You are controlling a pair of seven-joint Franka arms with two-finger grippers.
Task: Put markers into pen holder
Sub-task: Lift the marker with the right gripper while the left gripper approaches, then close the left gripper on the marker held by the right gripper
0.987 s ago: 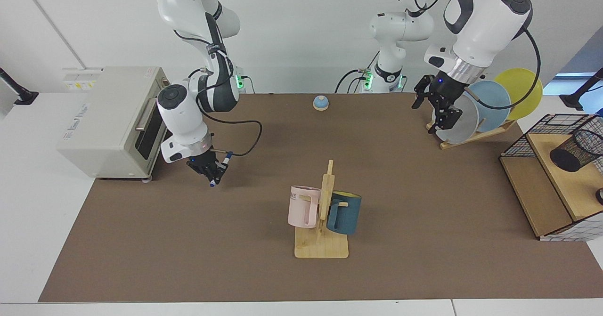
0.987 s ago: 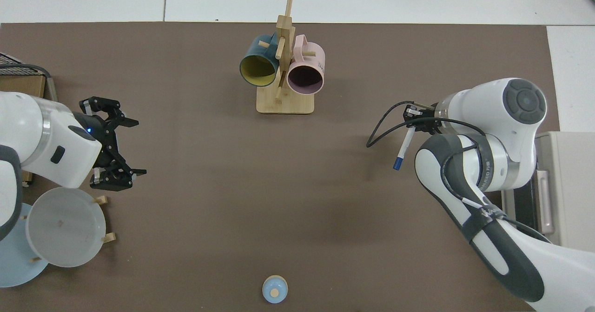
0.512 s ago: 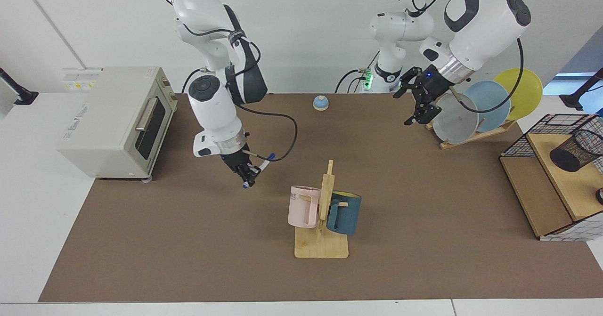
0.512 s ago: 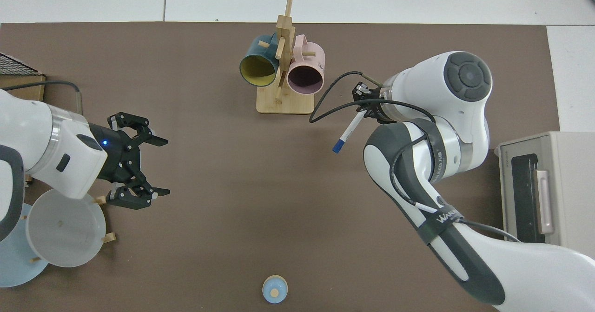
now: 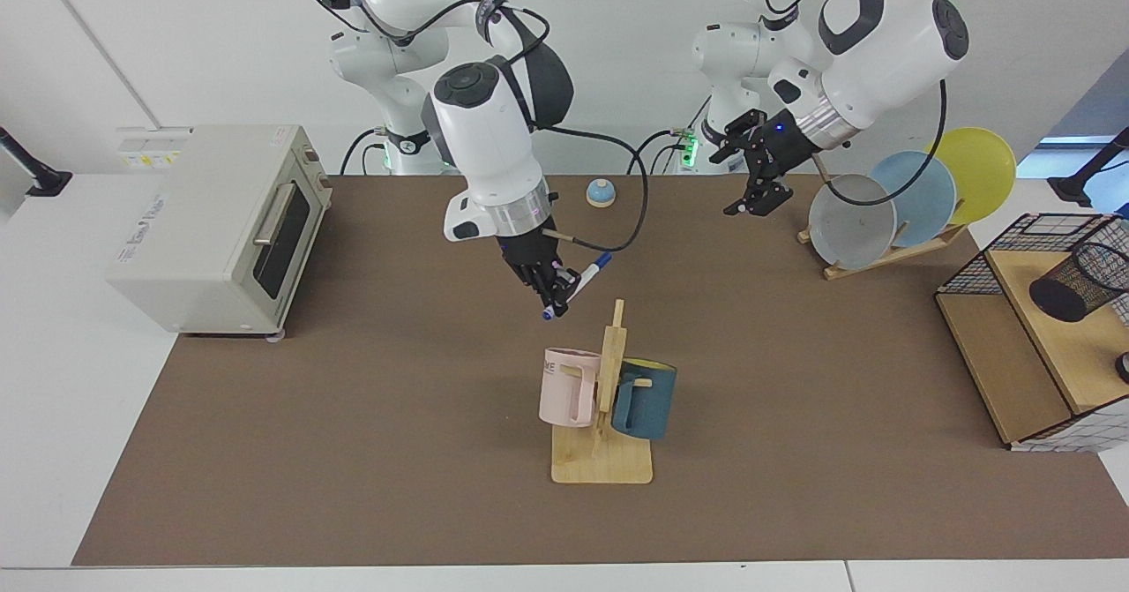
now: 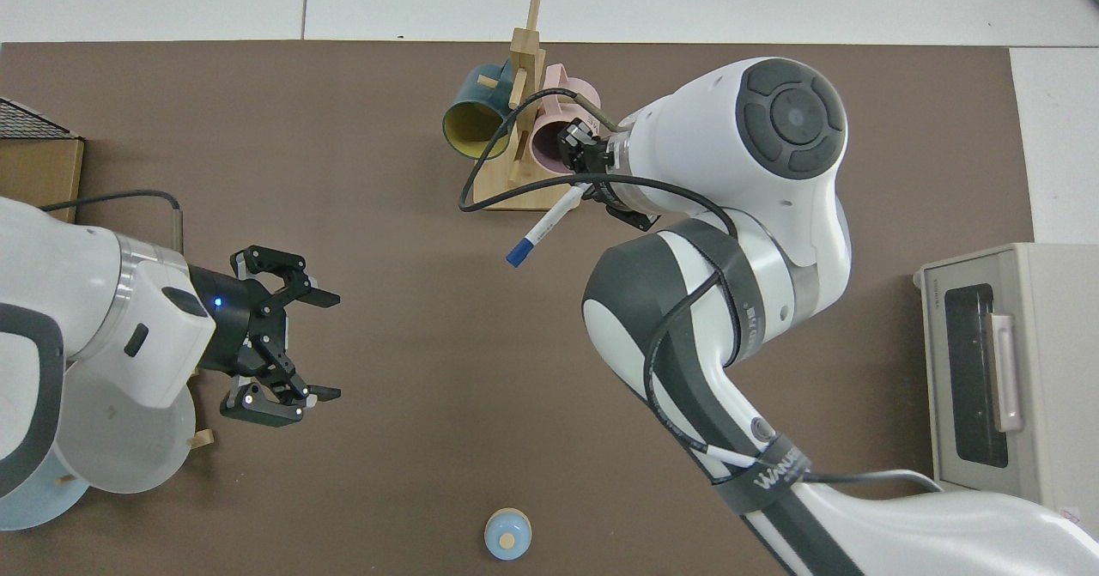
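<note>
Only the mug rack (image 5: 605, 398) interrupts bare mat (image 5: 794, 354) toward the pen holder (image 5: 1080, 281).

Right gripper (image 5: 556, 288) clamped and raised; left gripper (image 5: 750, 188) spread, aloft.

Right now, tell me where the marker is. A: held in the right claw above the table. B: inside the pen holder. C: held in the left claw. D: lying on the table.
A: the right claw is shut on the marker in the air behind the mug stand, while the left claw is open and holds nothing.

light: bright, even overhead — shadows: soft, faint — focus: sharp
</note>
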